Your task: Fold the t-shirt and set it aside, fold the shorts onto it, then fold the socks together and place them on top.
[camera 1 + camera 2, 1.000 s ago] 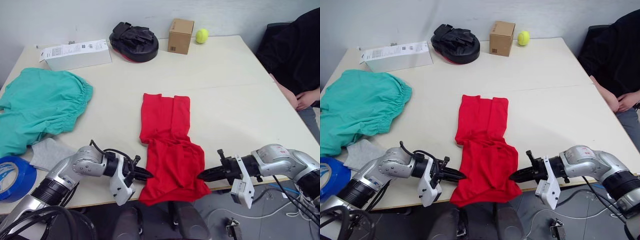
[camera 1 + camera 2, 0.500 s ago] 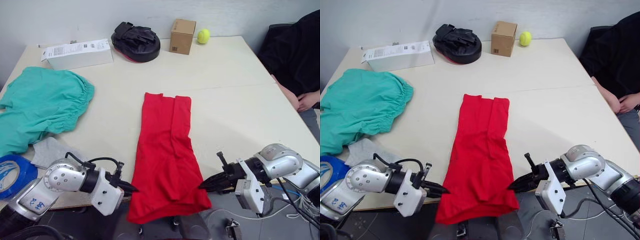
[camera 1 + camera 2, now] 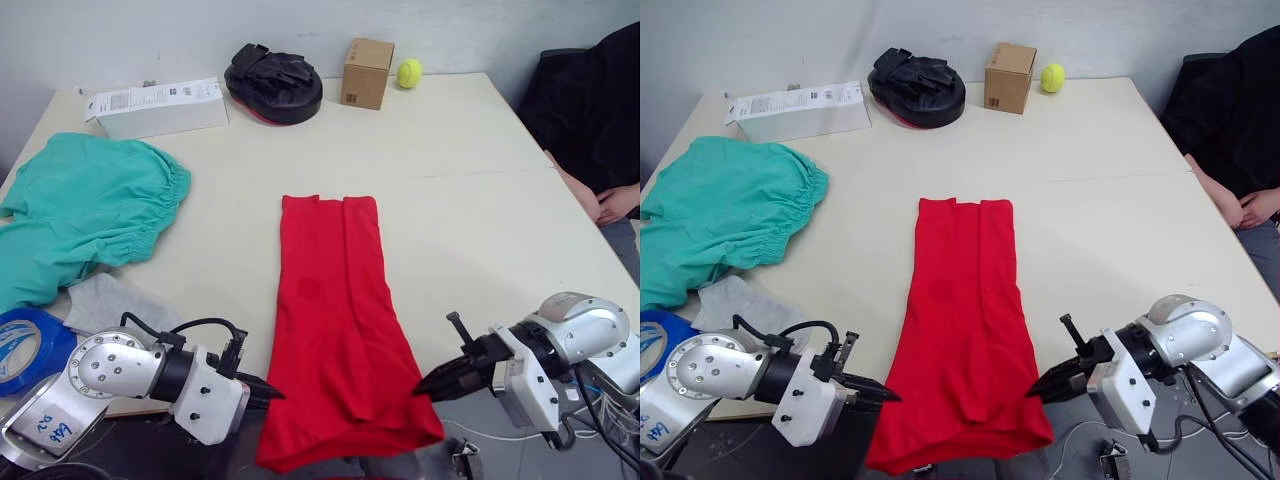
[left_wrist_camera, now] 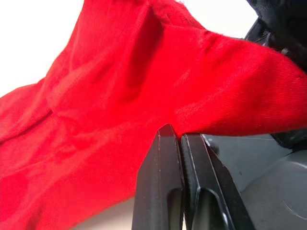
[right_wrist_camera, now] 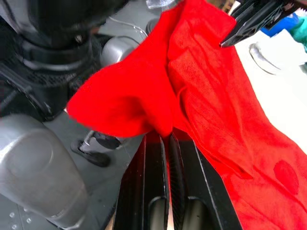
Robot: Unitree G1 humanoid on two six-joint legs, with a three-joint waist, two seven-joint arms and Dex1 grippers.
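Observation:
The red t-shirt (image 3: pixel 335 320) lies as a long narrow strip down the middle of the table (image 3: pixel 470 200), its near end hanging past the front edge. My left gripper (image 3: pixel 276 393) is shut on the near-left corner of the hem, and the left wrist view shows its fingers (image 4: pixel 165 158) pinching red cloth. Over at the near-right corner my right gripper (image 3: pixel 420 389) is shut on the hem, fingers (image 5: pixel 184 158) closed on fabric. The teal-green shorts (image 3: pixel 85 210) lie spread at the left. A grey sock (image 3: pixel 105 300) rests beside them.
A blue tape roll (image 3: pixel 25 350) sits at the near-left edge. At the back stand a white box (image 3: pixel 155 107), a black pad (image 3: pixel 275 85), a cardboard box (image 3: pixel 365 72) and a tennis ball (image 3: pixel 406 72). A person in black (image 3: pixel 595 110) sits at the right.
Both grippers have drawn the shirt's near end back toward the front edge. The bunched lower half has flattened, and the shirt now lies stretched out long.

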